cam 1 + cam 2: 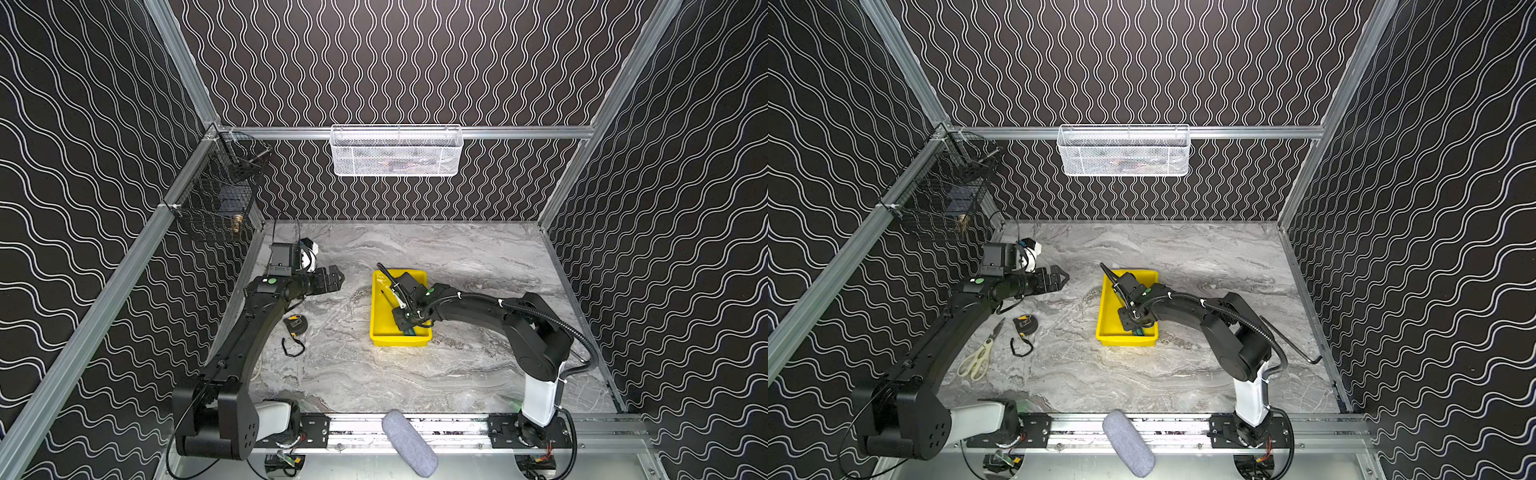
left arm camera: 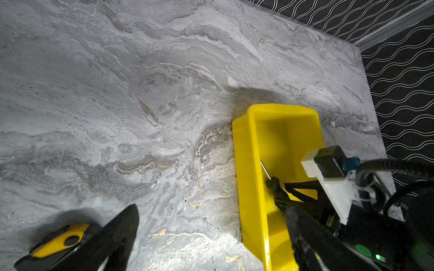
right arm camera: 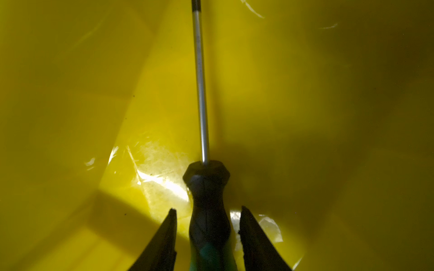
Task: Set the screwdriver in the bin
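At the bottom edge of both top views a grey padded object [image 1: 409, 442] lies across the rail, clear of the work. Further in, at lower left, we see scissors [image 1: 978, 359] and a tape measure [image 1: 296, 324] on the desk [image 1: 478, 266], well apart from the bin [image 1: 399, 340] at centre. A long hex key [image 1: 1291, 342] lies at right, beside the right arm. None of these blocks anything.

In the right wrist view the right tool [image 3: 207, 208] sits low inside the bin, jaws apart with a gap on each side of the screwdriver [image 3: 209, 185], gripping nothing. The screwdriver lies on the yellow floor, its shaft pointing to the top of that frame. We judge the low pose lets it settle without bouncing over the shallow wall. Only the bin's walls hem the tool in, so a straight lift looks safest.

The left tool [image 1: 334, 278] hovers left of the bin, idle; it is open. On the far walls hang 2 wire baskets, a black basket [image 1: 220, 199] at upper left and a white basket [image 1: 397, 151] at top centre.
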Controlling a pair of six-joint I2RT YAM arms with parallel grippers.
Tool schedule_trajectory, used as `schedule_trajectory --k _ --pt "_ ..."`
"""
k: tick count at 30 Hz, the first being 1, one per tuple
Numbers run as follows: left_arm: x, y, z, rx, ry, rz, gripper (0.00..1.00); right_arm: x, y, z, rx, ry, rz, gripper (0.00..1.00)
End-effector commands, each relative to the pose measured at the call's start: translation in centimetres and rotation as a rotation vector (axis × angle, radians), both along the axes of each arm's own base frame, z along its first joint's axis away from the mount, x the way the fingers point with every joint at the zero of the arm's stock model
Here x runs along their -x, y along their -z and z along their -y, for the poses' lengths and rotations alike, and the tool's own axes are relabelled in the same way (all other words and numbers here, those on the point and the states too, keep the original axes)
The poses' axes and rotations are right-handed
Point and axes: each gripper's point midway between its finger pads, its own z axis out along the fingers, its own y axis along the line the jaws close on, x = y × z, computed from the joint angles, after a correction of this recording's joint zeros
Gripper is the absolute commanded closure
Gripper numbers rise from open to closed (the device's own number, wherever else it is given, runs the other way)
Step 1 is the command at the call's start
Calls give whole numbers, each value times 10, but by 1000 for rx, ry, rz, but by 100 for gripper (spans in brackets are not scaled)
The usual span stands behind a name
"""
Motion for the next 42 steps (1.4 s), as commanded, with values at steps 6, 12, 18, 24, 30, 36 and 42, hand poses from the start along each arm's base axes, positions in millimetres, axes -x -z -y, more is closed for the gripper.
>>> schedule_trajectory --k 6,12,18,24,30,36,42 --pt "1 -5 -2 -10 3 26 1 -2 -26 -3 -53 16 43 49" --pt "1 -8 -3 -20 1 39 1 -2 -63 -6 -123 7 89 49" --pt "1 -16 -5 -29 -4 76 1 -3 -108 -2 -198 8 170 47" --pt "2 -28 -9 -45 -17 129 1 -9 -150 17 -262 35 241 46" --pt "4 -42 -9 -46 -15 192 1 -19 -175 52 -317 100 285 45" --pt "8 -56 -8 -43 0 263 1 -27 -193 96 -358 177 338 42" --pt "9 -64 -14 -64 -27 295 1 -33 -216 142 -352 261 453 36"
